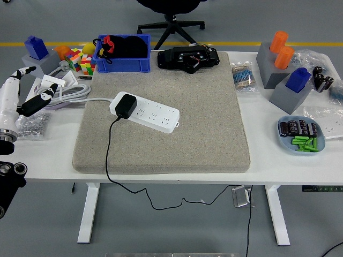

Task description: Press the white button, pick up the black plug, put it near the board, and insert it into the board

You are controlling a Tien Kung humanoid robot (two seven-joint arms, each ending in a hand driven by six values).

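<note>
Sitting in board (146,112): black plug (125,105) (no legible writing).

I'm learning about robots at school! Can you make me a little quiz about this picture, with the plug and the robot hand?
1. True or false: the black plug is sitting in the white power strip.
2. Which hand can you see? A) left hand B) right hand C) both
3. Fill in: the power strip lies on a grey ____.

Key:
1. True. It sits at the strip's left end, and its black cable hangs over the table's near edge.
2. A. It is at the left edge, fingers spread, holding nothing.
3. Mat.
</note>
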